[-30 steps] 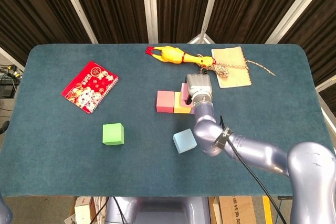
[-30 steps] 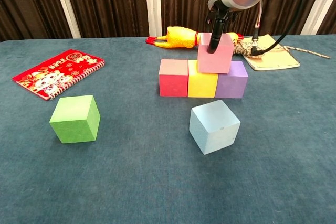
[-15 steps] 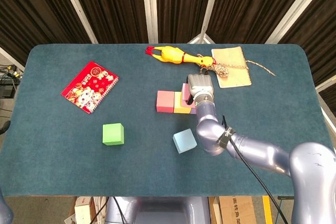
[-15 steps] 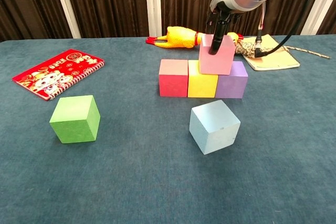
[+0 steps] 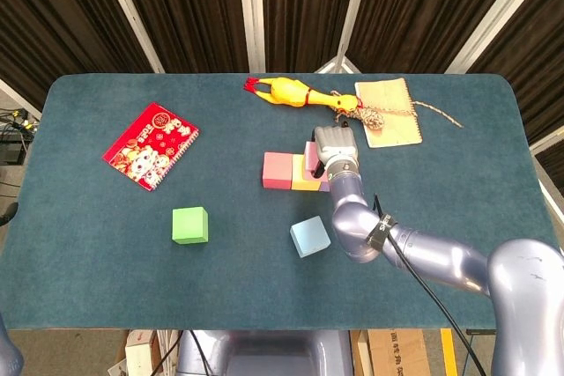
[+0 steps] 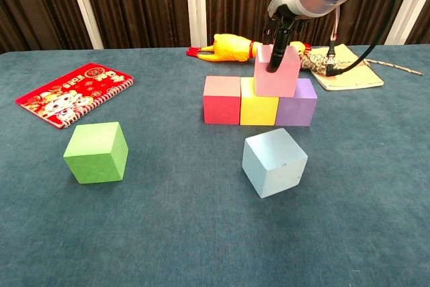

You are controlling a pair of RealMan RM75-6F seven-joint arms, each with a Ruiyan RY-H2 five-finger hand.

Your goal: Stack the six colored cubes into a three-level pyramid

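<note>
Red (image 6: pixel 222 99), yellow (image 6: pixel 259 109) and purple (image 6: pixel 299 105) cubes form a row mid-table. A pink cube (image 6: pixel 282 80) sits on the yellow and purple ones. My right hand (image 6: pixel 279 31) comes down from above and holds this pink cube, one dark finger (image 6: pixel 274 55) lying on its front face. In the head view the right hand (image 5: pixel 336 154) covers most of the pink cube (image 5: pixel 309 154) and the purple one. A light blue cube (image 6: pixel 274 161) lies tilted in front of the row. A green cube (image 6: pixel 97 152) stands alone at the front left. My left hand is out of sight.
A red spiral notebook (image 6: pixel 74 92) lies at the left. A yellow rubber chicken (image 6: pixel 225 48), a rope toy (image 6: pixel 312 58) and a tan notebook (image 6: pixel 353 75) lie behind the cube row. A cable hangs from the right arm.
The pink cube has sunk a little with the right hand and shifted slightly right on the yellow and purple cubes. The other cubes have not moved.
</note>
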